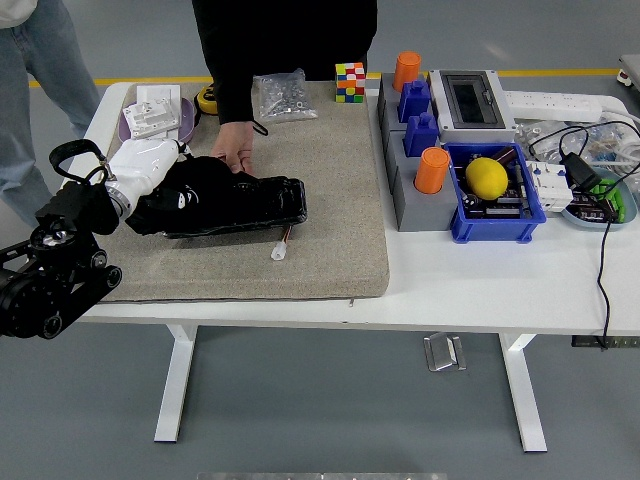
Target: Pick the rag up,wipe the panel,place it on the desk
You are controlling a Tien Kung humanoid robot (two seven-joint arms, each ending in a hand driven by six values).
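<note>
A glossy black panel point(250, 205) lies on a beige mat point(320, 210) on the white table. My left hand point(165, 190) comes in from the left on a white forearm. It is shut on a black rag point(195, 190) and presses it onto the panel's left end. A person's hand point(235, 150) rests at the panel's far edge and steadies it. A small white connector point(279, 250) on a wire hangs off the panel's front. My right hand is out of view.
A bag of screws point(282, 95), a colour cube point(349, 81) and a purple dish with white parts point(155, 115) stand at the back. Grey and blue bins with orange cylinders point(432, 170) and a lemon point(486, 177) fill the right. Cables point(600, 220) lie far right.
</note>
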